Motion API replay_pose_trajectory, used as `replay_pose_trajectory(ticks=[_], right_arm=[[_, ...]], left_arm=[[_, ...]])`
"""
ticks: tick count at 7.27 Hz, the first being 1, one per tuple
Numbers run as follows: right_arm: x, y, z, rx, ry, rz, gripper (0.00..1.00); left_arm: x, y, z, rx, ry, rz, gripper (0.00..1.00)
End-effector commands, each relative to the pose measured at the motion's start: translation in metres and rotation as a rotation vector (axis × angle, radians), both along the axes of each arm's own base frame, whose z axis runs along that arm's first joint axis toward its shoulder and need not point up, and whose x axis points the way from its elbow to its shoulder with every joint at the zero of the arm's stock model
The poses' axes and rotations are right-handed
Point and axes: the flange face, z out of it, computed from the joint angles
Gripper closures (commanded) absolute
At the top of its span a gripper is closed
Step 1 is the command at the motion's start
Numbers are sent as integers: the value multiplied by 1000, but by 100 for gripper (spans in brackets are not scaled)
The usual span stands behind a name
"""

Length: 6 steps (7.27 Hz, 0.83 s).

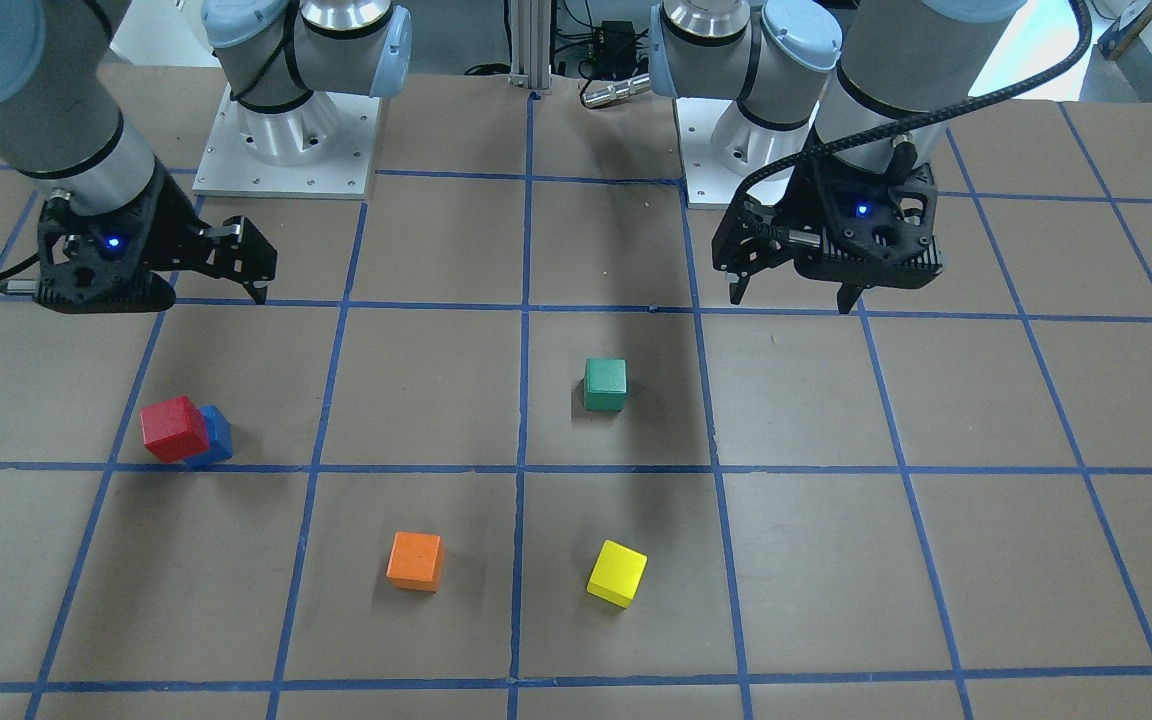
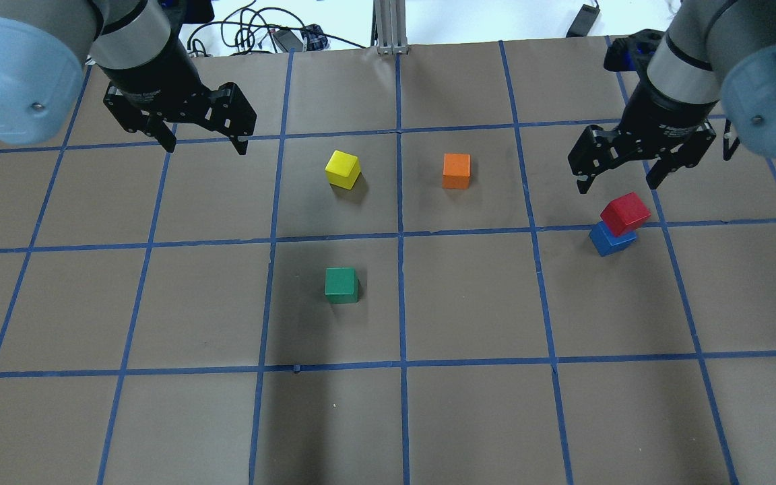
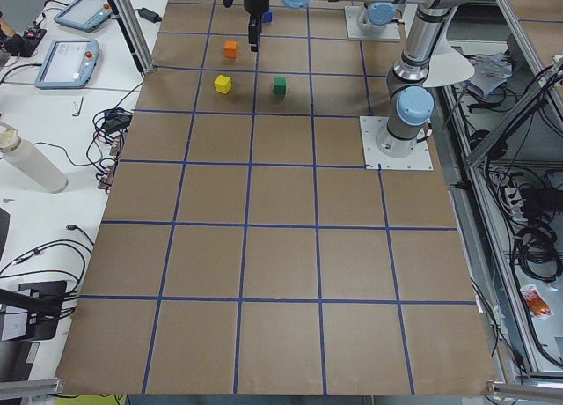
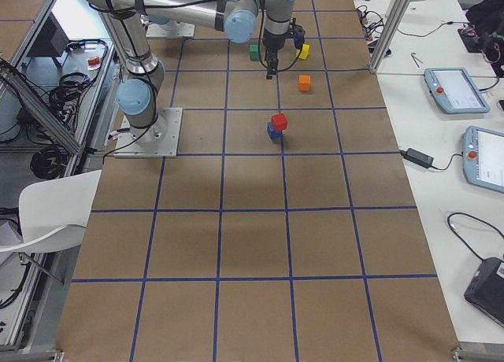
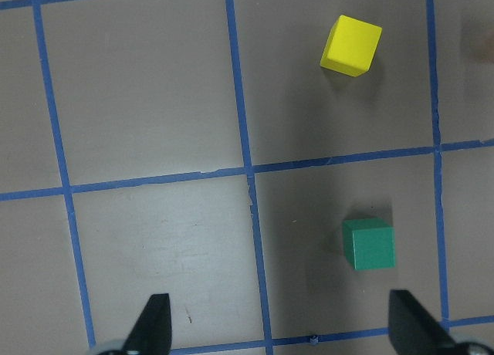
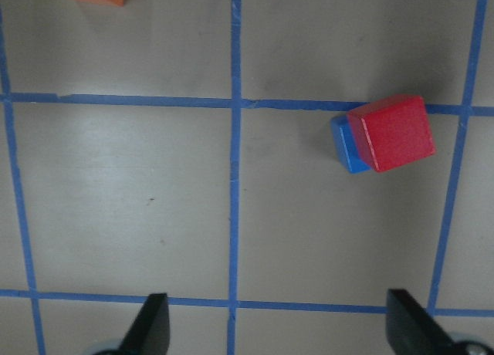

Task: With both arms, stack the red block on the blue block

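The red block (image 2: 625,212) sits on top of the blue block (image 2: 609,240), offset and turned a little, at the right of the table. The stack also shows in the right wrist view, red block (image 6: 391,133) over blue block (image 6: 345,145), and in the front view (image 1: 174,428). My right gripper (image 2: 618,180) is open and empty, raised just beyond the stack and apart from it. My left gripper (image 2: 206,145) is open and empty, raised over the table's left side, far from the stack.
A green cube (image 2: 341,285), a yellow cube (image 2: 343,168) and an orange cube (image 2: 456,170) stand singly around the table's middle. The two arm bases (image 1: 286,140) are bolted at the robot's edge. Blue tape lines grid the brown table.
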Motion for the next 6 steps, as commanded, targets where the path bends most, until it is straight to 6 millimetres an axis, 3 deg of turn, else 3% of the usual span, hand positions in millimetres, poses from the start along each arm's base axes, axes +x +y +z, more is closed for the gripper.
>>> replay_pose_trajectory(ticks=[1, 3, 6], right_arm=[[34, 3, 21, -35, 16, -14, 0], [32, 2, 43, -12, 15, -20, 0], [27, 0, 42, -6, 8, -35, 0]], left_arm=[[1, 0, 0, 0, 2, 1, 0], [1, 0, 0, -1, 1, 2, 0], [1, -1, 1, -2, 4, 3, 0]])
